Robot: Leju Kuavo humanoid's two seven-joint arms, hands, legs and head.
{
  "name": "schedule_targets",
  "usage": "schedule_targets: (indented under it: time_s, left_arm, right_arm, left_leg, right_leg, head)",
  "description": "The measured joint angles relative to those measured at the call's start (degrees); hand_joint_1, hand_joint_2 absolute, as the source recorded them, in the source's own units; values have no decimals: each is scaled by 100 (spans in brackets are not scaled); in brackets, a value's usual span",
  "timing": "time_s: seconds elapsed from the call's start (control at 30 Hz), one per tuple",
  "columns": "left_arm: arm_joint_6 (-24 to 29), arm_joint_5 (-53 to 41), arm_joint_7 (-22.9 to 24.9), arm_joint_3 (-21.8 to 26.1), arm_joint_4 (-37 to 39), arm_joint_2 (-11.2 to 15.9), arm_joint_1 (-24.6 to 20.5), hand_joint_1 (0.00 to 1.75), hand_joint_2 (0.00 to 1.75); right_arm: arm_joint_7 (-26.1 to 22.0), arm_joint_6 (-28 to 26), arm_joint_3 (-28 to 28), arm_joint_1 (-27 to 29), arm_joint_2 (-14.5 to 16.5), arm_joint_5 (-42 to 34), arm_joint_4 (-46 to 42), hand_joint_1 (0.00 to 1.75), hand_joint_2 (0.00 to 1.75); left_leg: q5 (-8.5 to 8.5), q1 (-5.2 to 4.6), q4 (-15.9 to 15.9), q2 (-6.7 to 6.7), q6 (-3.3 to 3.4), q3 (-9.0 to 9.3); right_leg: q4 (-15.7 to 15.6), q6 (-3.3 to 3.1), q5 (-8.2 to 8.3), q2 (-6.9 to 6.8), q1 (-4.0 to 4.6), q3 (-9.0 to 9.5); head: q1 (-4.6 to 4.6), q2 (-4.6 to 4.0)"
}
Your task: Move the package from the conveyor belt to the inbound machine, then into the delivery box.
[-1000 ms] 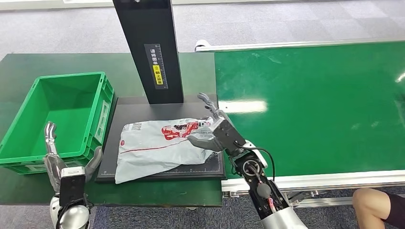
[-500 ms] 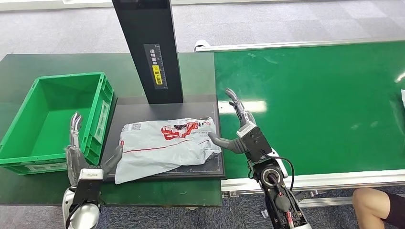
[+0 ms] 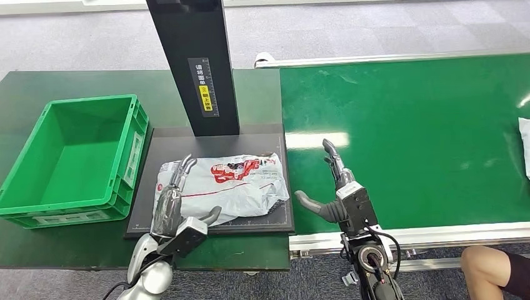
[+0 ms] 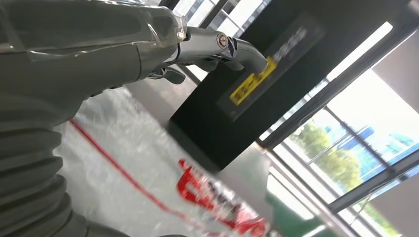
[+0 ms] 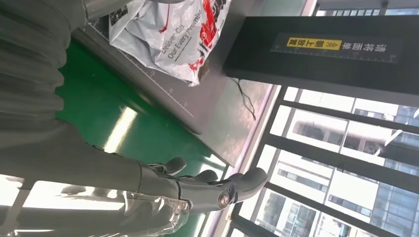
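- Grey carpet surrounds a dark green table point(image 3: 37, 84) carrying the inbound machine, whose black platform point(image 3: 212, 140) sits under a black post point(image 3: 194, 62); the green conveyor belt point(image 3: 406, 131) runs off to the robot's right.
- On the platform lies the package point(image 3: 231, 187), a grey-white bag with red print, flat and fully off the belt.
- Over the last second the right hand point(image 3: 337, 190) has let go of the bag and pulled back over the belt edge; its fingers are spread and hold nothing.
- Meanwhile the left hand point(image 3: 178, 200) has swung in from beside the delivery box point(image 3: 75, 156) to the bag's near-left corner. Its fingers are apart over the plastic; no grip shows yet, and contact cannot be confirmed.
- Judged from this, the belt-to-machine leg is done and the handover to the box is starting.
- Between bag and box stands the box's raised green wall, which the bag must clear; the thin plastic may sag or slip.
- Another white parcel point(image 3: 524, 137) lies at the belt's far right, and a person's knee point(image 3: 487, 269) shows below the belt frame.
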Motion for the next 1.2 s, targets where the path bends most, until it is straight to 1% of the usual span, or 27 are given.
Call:
schedule_targets:
  time_s: [0.17,0.23,0.33,0.4,0.43,0.47,0.53,0.57,0.67,0.77,1.2]
  left_arm:
    - [151,-69,-48,-99,1352,22,-515,0,175]
    - [155,-60,-67,-110,1666,23,-634,0,175]
    - [155,-57,-71,-112,1736,23,-659,0,175]
    - [177,-36,-93,-127,2307,21,-927,0,175]
    - [188,-23,-108,-135,2639,17,-1092,5,175]
    - [196,-8,-118,-144,3008,10,-1279,48,175]
    - [167,-1,-97,-151,3312,-12,-1471,136,175]
    - [144,5,-78,-154,3460,-22,-1563,175,175]
    - [129,63,-86,-156,3787,-37,-1772,175,175]
    - [196,185,-177,-155,3914,-37,-1878,175,175]
    - [249,318,-249,-138,3927,-25,-1981,175,175]
  right_arm:
    - [-74,-1,5,3,-2,-190,0,0,175]
    - [-78,-10,12,3,-2,-220,0,0,175]
    - [-78,-13,14,3,-2,-224,0,0,175]
    - [-88,-51,37,3,-2,-281,0,0,175]
    - [-98,-74,49,3,-3,-318,0,0,175]
    - [-111,-100,62,3,-4,-359,0,0,175]
    - [-135,-119,78,2,-9,-402,0,0,175]
    - [-144,-127,89,2,-11,-422,0,0,175]
    - [-152,-178,122,2,-15,-488,0,0,175]
    - [-150,-218,140,6,-17,-527,0,0,175]
    - [-134,-236,145,63,-17,-542,0,0,175]
  left_leg:
    - [2,0,0,-1,0,0]
    - [2,0,0,0,0,0]
    - [1,0,0,0,0,0]
    - [1,-1,0,-2,0,0]
    - [1,-1,0,-4,0,2]
    - [1,-1,0,-6,0,4]
    - [1,-1,-1,-8,0,14]
    - [2,-1,-2,-11,0,21]
    - [2,-1,-3,-15,0,45]
    - [3,-1,-3,-15,0,60]
    - [4,-1,-3,-15,-1,57]
  right_leg:
    - [1,0,0,0,0,2]
    - [1,0,1,0,0,2]
    - [1,0,1,0,0,2]
    - [1,1,0,-1,-1,4]
    - [1,1,0,-1,-1,6]
    - [1,1,0,-2,-1,9]
    - [1,0,0,-3,-1,22]
    - [0,0,0,-4,-1,30]
    - [0,0,0,-5,-1,55]
    - [0,-1,0,-5,-1,69]
    - [0,-1,1,-5,-1,66]
  head:
    - [2,1]
    - [1,2]
    - [1,2]
    - [1,1]
    - [0,1]
    - [0,1]
    - [1,1]
    - [1,1]
    - [2,1]
    - [2,0]
    - [1,1]
